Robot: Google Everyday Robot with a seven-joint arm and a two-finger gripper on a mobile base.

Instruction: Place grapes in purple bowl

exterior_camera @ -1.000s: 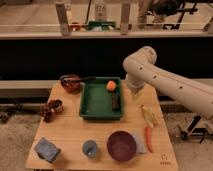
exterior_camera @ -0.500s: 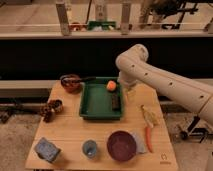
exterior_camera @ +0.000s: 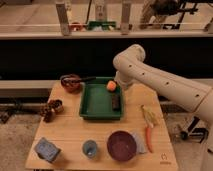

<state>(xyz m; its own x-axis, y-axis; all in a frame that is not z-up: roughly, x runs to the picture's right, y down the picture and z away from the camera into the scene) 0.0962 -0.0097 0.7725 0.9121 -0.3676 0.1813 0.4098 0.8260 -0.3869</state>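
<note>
The grapes are a dark reddish cluster at the left edge of the wooden table, next to a small dark cup. The purple bowl stands near the front edge, right of middle, with nothing in it. My gripper is at the end of the white arm, high over the back right corner of the green tray, beside an orange fruit. It is far from both the grapes and the purple bowl.
A reddish-brown bowl stands at the back left. A dark block lies in the tray. A blue-grey cup and a blue-grey block sit in front. A corn cob and a carrot lie at the right.
The arm has swung left, bringing the gripper from right of the tray to over its back right corner. The objects on the table have not moved.
</note>
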